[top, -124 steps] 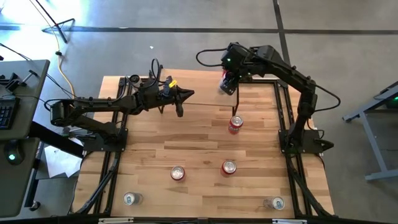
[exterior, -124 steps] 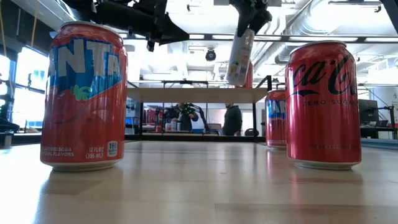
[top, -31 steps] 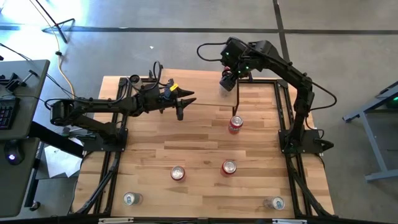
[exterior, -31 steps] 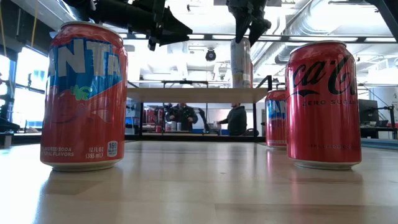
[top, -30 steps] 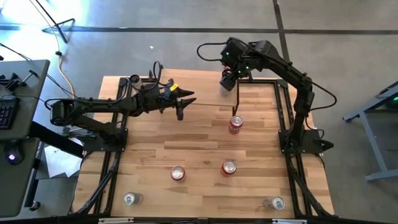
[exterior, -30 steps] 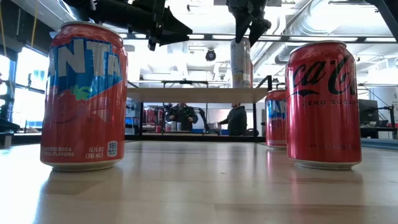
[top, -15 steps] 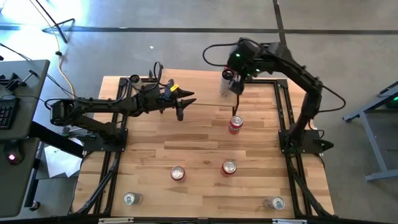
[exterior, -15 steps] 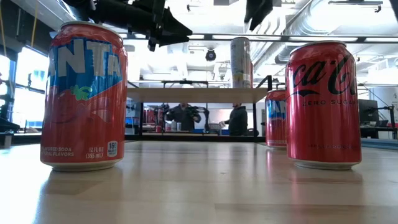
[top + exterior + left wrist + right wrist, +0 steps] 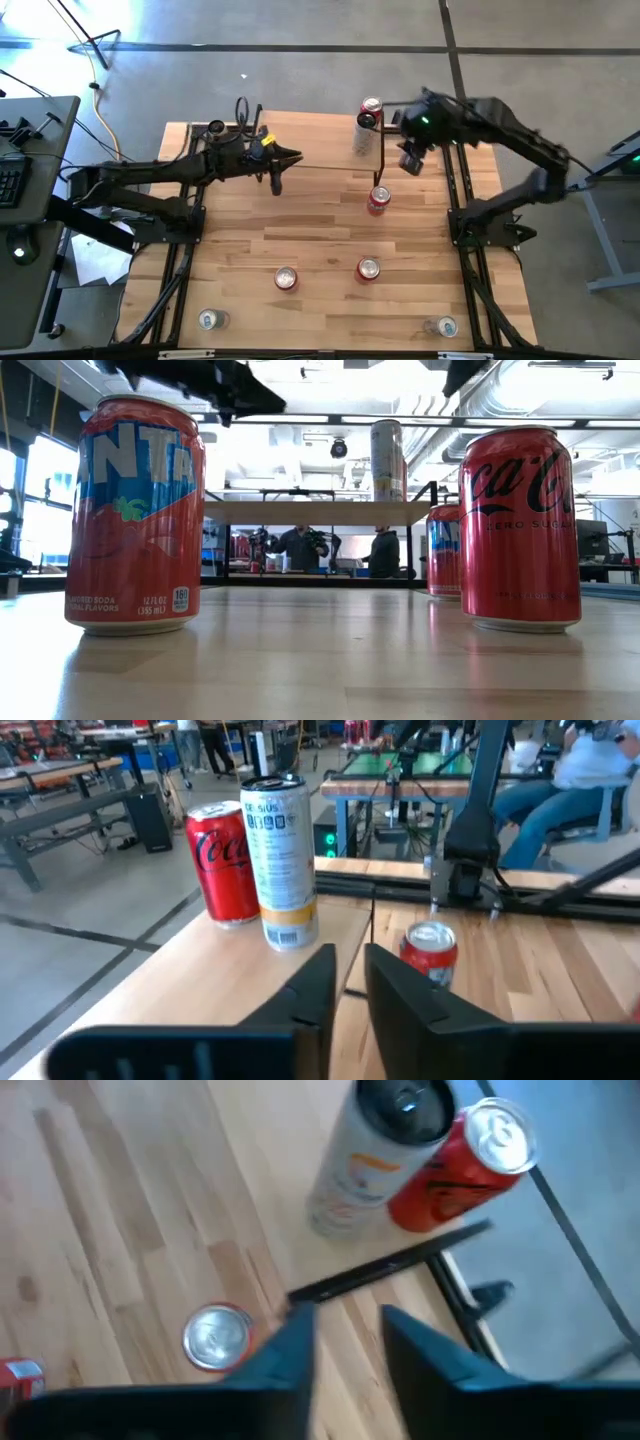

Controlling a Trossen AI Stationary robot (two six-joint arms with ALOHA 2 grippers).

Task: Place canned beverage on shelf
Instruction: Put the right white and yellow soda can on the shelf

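The canned beverage, a tall white can with a dark top (image 9: 362, 135) (image 9: 280, 860) (image 9: 372, 1155), stands upright on its base on the shelf's light wooden top (image 9: 325, 140) (image 9: 300, 512), at its right end. A red cola can (image 9: 372, 108) (image 9: 222, 860) stands beside it. My right gripper (image 9: 410, 162) (image 9: 348, 1330) hangs to the right of the shelf, above the table, its fingers a little apart and holding nothing. My left gripper (image 9: 279, 176) (image 9: 348, 975) hovers at the shelf's left end, pointing toward the cans, with only a slit between its fingers.
A red can (image 9: 378, 200) stands on the table by the shelf's black leg. Two more red cans (image 9: 286, 278) (image 9: 368, 268) stand mid-table, and silver-topped cans (image 9: 210, 320) (image 9: 444, 326) stand near the front edge. People move in the room behind (image 9: 300, 548).
My right gripper has drawn away from the top of the tall white can, going up and toward the table's right edge. The can stays upright on the shelf. My left gripper has pulled back a little toward the table's left edge.
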